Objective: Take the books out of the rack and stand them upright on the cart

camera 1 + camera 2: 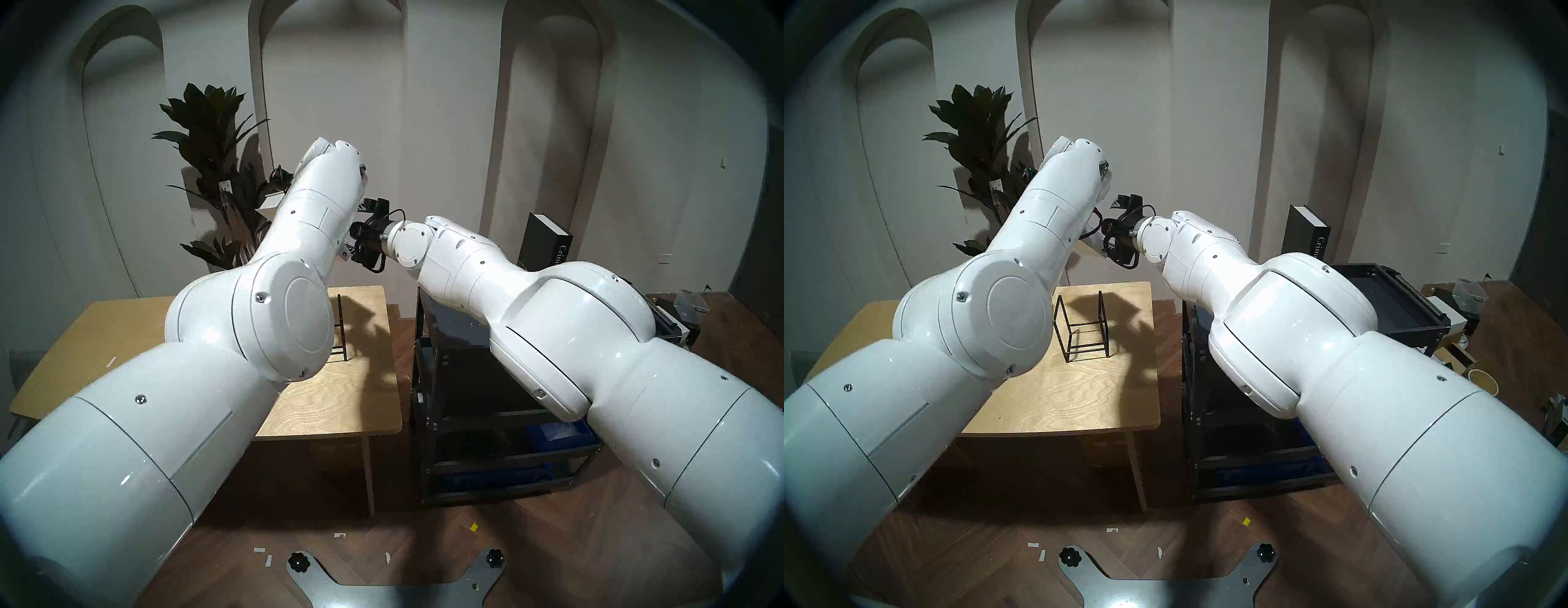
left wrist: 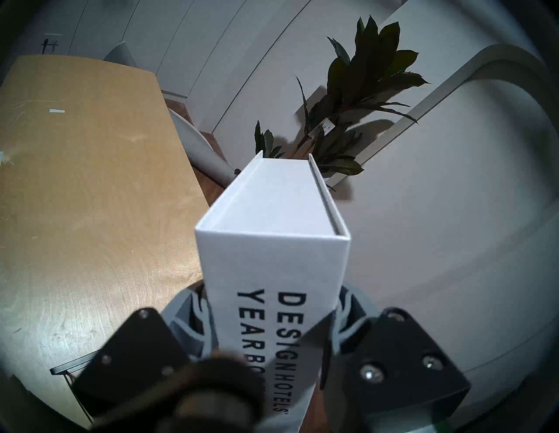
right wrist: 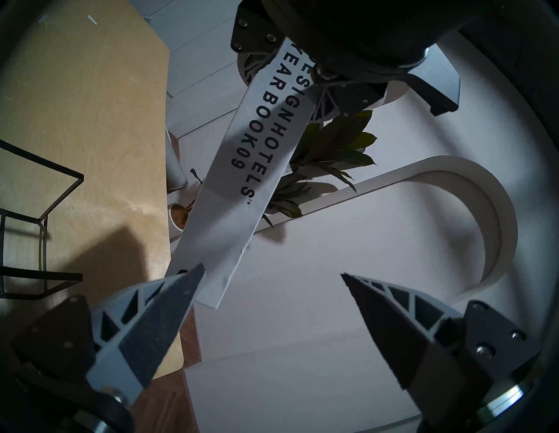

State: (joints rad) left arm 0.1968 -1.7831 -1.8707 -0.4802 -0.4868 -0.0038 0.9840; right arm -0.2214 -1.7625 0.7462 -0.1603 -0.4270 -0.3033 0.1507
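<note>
Now the left gripper [image 2: 273, 341] pinches the white book [image 2: 272, 242] above the wooden table [image 1: 1081, 395]; the right gripper [image 3: 272, 272] is spread beside it, rack [image 1: 1083, 329] empty.

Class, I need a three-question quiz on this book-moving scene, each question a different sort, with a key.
1. True or false: the rack on the table holds a book.
2. Which book is the left gripper shut on? A. the dark book B. the white book C. neither
3. Fill in: the dark book stands upright on the ____.

Key:
1. False: the rack is empty.
2. B: the white book, lettered DESIGNHOTELS YEARBOOK, is held in the air; the right gripper is open just below its lower end.
3. Cart, on the top tray.
</note>
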